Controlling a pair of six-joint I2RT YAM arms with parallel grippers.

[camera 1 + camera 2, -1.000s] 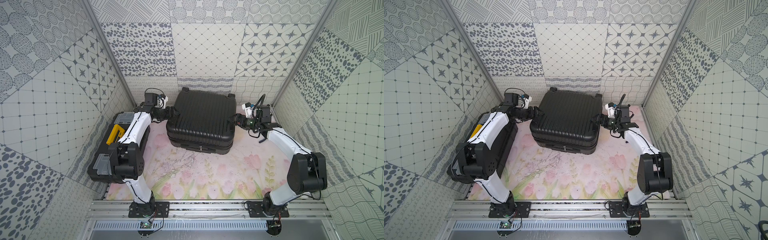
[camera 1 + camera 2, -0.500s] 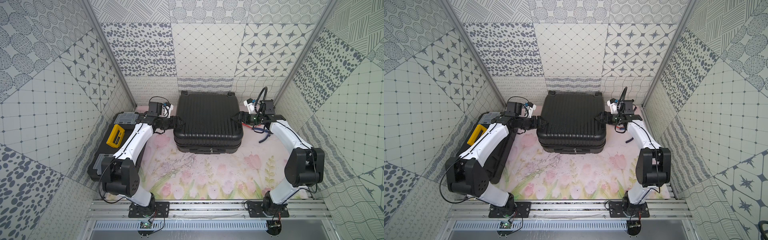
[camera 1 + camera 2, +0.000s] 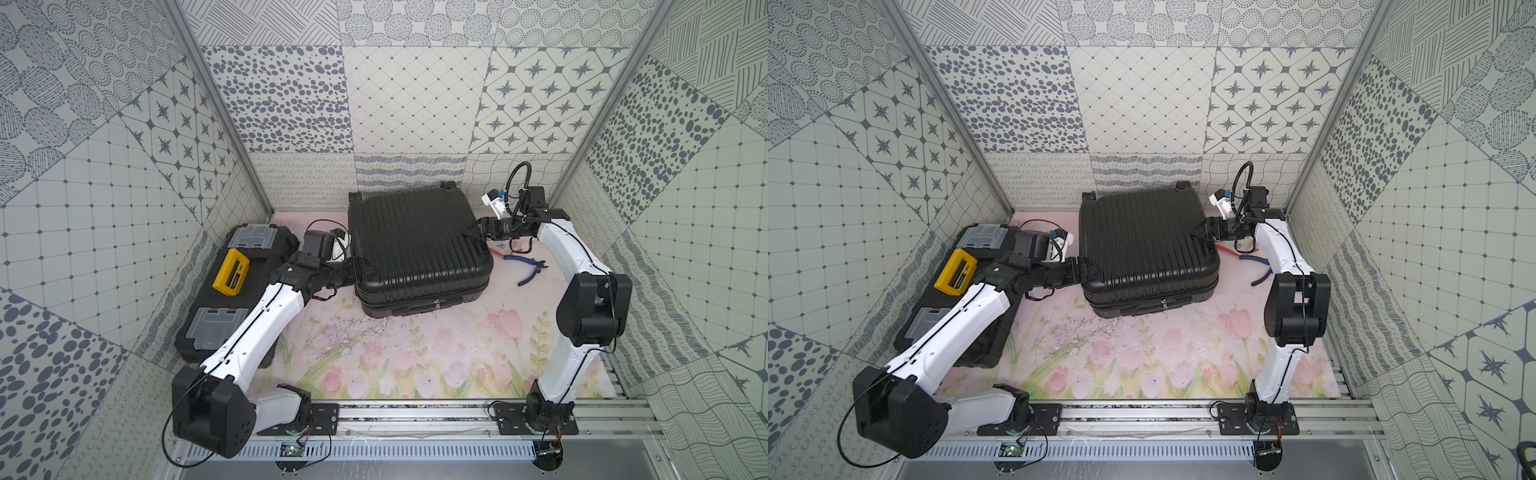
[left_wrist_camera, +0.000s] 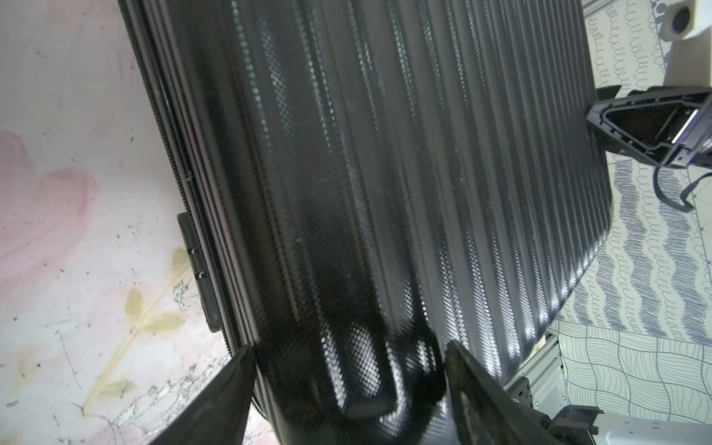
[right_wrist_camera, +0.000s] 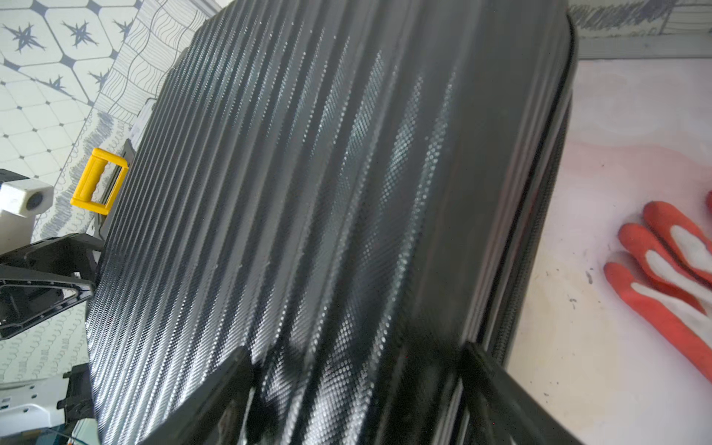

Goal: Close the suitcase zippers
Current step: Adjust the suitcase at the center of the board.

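The suitcase (image 3: 415,245) lies flat, shells together, at the rear of the floral mat (image 3: 415,357), apart from the black toolbox (image 3: 249,299) on the left. The left gripper (image 3: 360,266) and right gripper (image 3: 473,230) stand spread astride opposite shell edges; whether they clamp cannot be told. The left wrist view shows the zippers (image 4: 173,169) as a toothed seam track. The right wrist view shows red tool handles. Both top views show blue-handled pliers (image 3: 525,266) beside the right arm.
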